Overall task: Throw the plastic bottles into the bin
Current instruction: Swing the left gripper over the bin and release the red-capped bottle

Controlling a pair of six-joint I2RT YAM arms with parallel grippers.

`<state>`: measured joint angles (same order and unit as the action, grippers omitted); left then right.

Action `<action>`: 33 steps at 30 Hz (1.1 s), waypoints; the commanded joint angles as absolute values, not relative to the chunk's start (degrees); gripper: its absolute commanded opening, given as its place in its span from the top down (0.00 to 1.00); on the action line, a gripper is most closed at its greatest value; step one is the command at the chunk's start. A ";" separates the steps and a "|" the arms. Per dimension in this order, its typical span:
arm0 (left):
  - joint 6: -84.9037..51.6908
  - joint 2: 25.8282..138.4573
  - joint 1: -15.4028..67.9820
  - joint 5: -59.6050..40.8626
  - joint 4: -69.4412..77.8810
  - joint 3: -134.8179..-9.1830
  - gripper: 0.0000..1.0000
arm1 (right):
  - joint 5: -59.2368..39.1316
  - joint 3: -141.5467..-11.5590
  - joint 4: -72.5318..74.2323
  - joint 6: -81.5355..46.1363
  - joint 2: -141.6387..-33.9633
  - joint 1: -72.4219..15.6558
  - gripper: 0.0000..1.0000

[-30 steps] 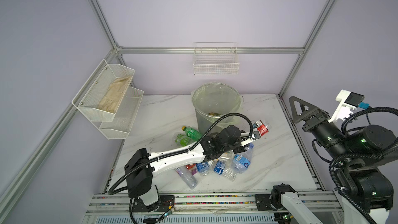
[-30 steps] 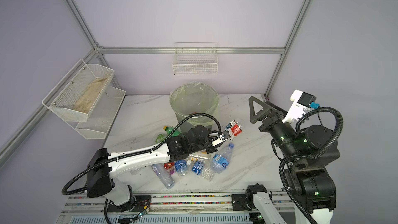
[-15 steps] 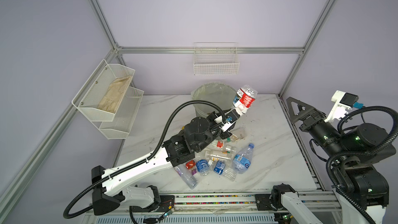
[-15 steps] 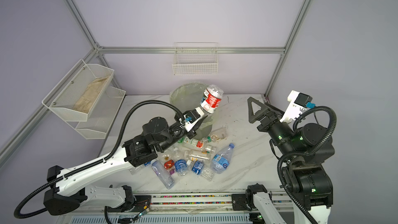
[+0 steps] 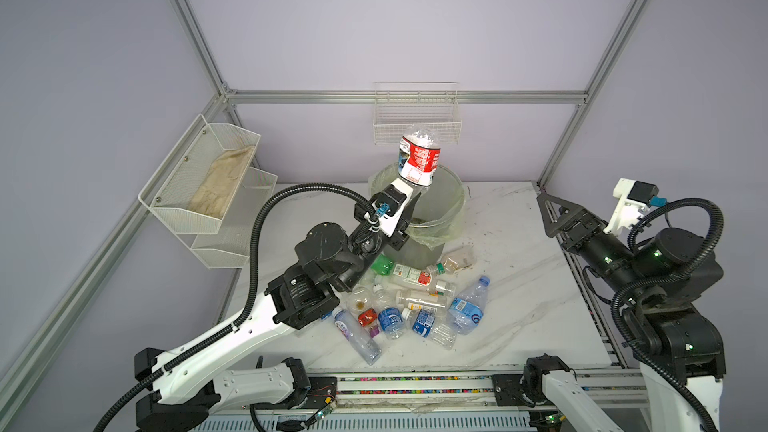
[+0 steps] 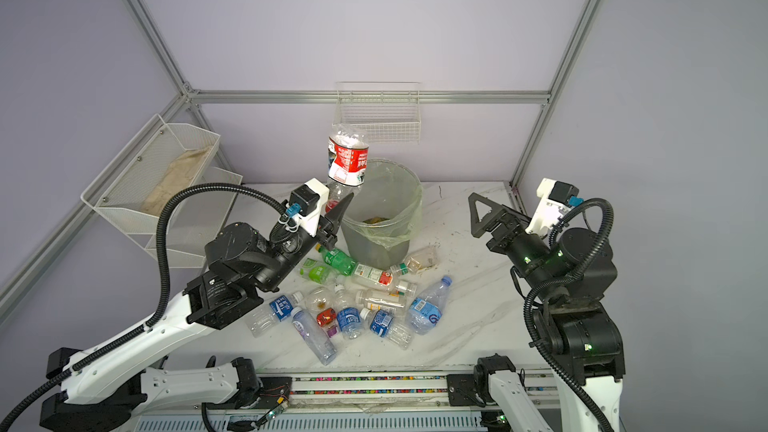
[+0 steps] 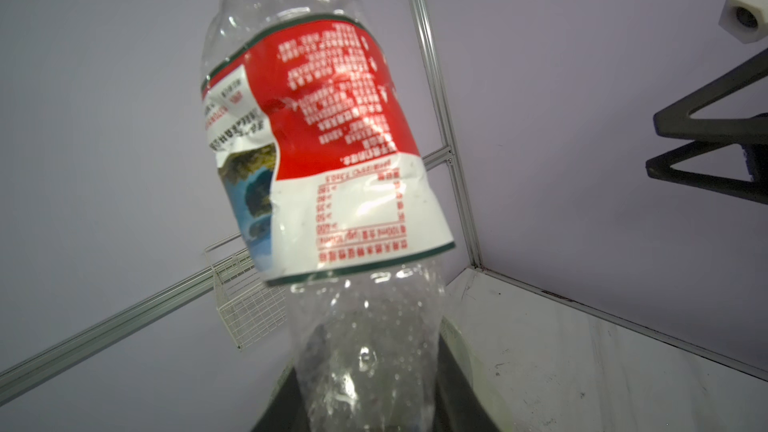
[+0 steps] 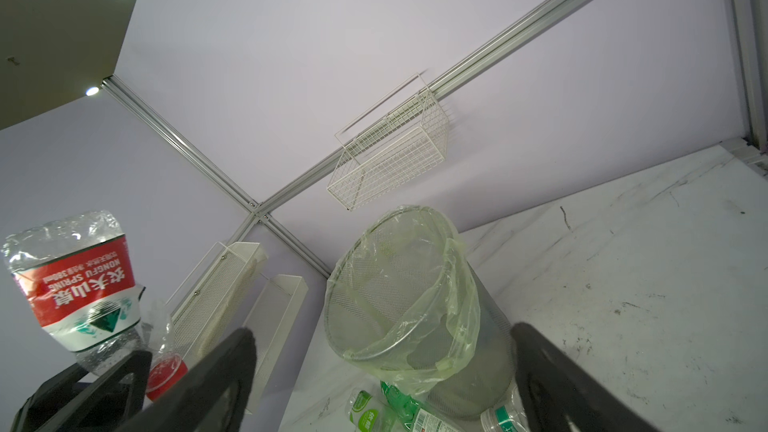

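A white marbled desk is enclosed by lilac walls on an aluminium frame. Nearest the front, a heap of small plastic bottles is seen lying flat, clear or green, with blue, green and red labels. Beyond it, the left pincer is clenched on the neck of a crumpled clear bottle with a red-and-white label. This bottle is held cap down high on the near side of the round grey mesh bin with a pale-green liner, seemingly not yet over its mouth. The right pincer is held released and empty, well apart at the right. A white wire basket is hung on the back wall.

If the bottle were let go here, the rim could be struck and the bottle thrown back onto the desk. The light bin could also be nudged by the arm.

Counted: about a dozen bottles lying, one held, one bin, two pincers, one basket on the back wall.
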<state>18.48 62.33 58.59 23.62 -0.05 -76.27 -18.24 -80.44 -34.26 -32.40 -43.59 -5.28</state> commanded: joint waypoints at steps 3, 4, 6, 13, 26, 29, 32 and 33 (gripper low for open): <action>15.18 61.45 57.44 25.99 0.91 -80.40 0.67 | -19.48 -78.32 -35.97 -33.57 -45.55 -5.45 0.03; 14.99 61.71 57.27 26.15 1.12 -80.59 0.67 | -19.57 -77.82 -36.19 -33.57 -45.70 -5.47 0.03; 14.61 62.57 56.98 26.11 1.07 -81.46 0.67 | -19.59 -76.97 -36.39 -33.80 -45.66 -5.51 0.03; 11.41 68.21 52.73 23.93 -2.54 -87.34 0.67 | -20.02 -75.09 -36.71 -33.75 -44.56 -5.46 0.03; -1.65 87.74 40.34 11.39 -19.90 -102.00 0.63 | -20.48 -74.05 -36.83 -33.74 -42.74 -5.47 0.03; -4.08 90.44 39.99 12.05 -26.59 -105.34 0.35 | -20.22 -74.00 -36.95 -33.45 -42.21 -5.46 0.03; -6.09 89.48 40.40 12.04 -30.21 -107.55 0.00 | -19.86 -73.92 -37.29 -32.92 -42.19 -5.47 0.03; -6.18 88.40 40.53 12.12 -30.32 -107.71 0.00 | -19.86 -73.83 -37.29 -32.87 -42.27 -5.46 0.03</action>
